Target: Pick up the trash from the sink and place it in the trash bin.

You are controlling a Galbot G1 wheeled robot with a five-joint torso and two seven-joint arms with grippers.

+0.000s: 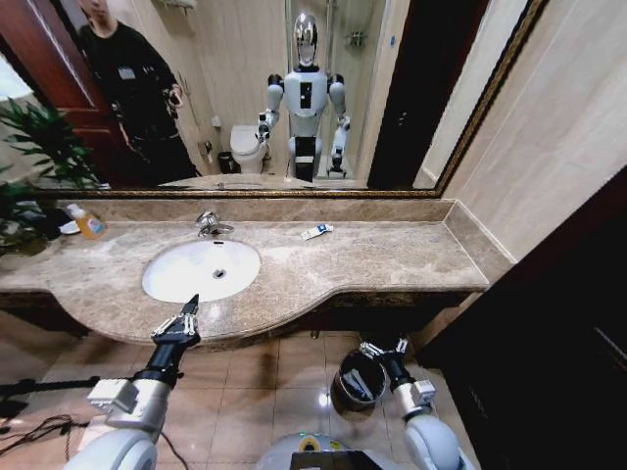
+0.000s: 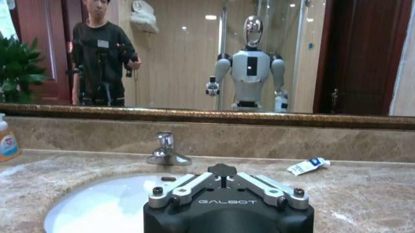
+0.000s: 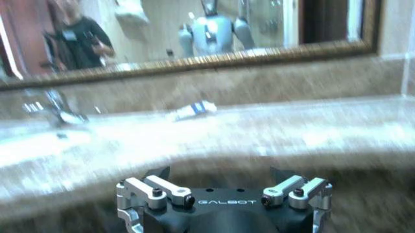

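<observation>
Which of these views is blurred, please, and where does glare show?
Right wrist view: smeared, the counter and toothpaste tube soft. Left wrist view: sharp, with ceiling lights reflected in the mirror. Head view: a bright glint on the floor beside the trash bin.

Brown marble counter point(image 1: 392, 259), curved front edge, running along the mirror wall. Set into it: white oval sink point(image 1: 201, 269) with chrome faucet point(image 1: 209, 225) behind. On the counter: orange-liquid bottle point(image 1: 88, 223) far left; blue-and-white tube point(image 1: 316, 231) lying flat near the backsplash. Tiled floor point(image 1: 265, 372) below carries the trash bin point(image 1: 358, 382).
</observation>
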